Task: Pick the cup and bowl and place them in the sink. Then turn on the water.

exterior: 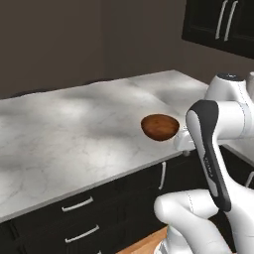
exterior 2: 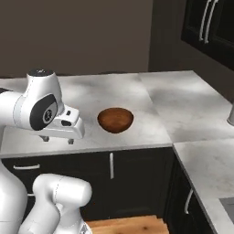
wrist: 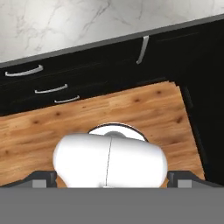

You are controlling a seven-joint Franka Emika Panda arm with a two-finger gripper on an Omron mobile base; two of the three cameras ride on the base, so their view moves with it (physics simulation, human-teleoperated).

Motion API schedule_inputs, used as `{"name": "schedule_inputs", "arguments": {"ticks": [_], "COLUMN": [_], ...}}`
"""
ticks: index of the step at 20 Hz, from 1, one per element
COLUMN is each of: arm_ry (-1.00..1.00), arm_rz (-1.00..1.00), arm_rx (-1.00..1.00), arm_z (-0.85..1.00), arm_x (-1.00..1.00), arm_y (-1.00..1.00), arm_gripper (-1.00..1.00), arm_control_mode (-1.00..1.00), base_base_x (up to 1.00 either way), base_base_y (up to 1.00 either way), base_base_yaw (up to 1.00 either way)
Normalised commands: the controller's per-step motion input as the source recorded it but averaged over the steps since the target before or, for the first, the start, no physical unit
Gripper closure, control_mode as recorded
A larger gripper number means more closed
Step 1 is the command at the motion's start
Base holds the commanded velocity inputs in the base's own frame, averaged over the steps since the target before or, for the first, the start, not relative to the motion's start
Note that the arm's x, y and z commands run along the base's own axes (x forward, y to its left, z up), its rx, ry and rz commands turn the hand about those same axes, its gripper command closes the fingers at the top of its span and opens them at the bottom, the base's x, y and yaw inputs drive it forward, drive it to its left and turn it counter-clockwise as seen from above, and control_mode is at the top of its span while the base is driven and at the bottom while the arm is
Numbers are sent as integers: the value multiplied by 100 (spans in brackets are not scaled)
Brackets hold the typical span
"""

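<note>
Bowl (exterior 2: 115, 119) sits upright w/ its mouth up, nothing visible inside, near the front edge of the marble counter (exterior: 59, 134). Gripper (exterior 2: 58, 139) hangs just left of it, short of the counter edge, pointing down, jaws spread wide, holding nothing. Wood floor (wrist: 131, 109) lies below the hand; black drawers (exterior: 74, 218) beyond. Sink (exterior 2: 227, 204) corner shows far right.

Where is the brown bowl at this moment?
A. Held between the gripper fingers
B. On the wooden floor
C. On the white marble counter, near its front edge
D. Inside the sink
C: the bowl sits upright on the marble counter close to its front edge, above the dark cabinets, with nothing gripping it.
</note>
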Motion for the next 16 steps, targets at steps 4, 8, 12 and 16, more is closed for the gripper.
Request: {"name": "schedule_inputs", "arguments": {"ticks": [4,8,12,16], "arm_ry": [0,0,0,0], "arm_rz": [0,0,0,0], "arm_rx": [0,0,0,0], "arm_z": [0,0,0,0], "arm_x": [0,0,0,0], "arm_y": [0,0,0,0], "arm_gripper": [-100,-100,-100,-100], "arm_control_mode": [100,100,100,100], "base_base_x": [39,38,39,23], "base_base_y": [-31,-41,-46,-50], "base_base_yaw": [38,35,32,17]}}
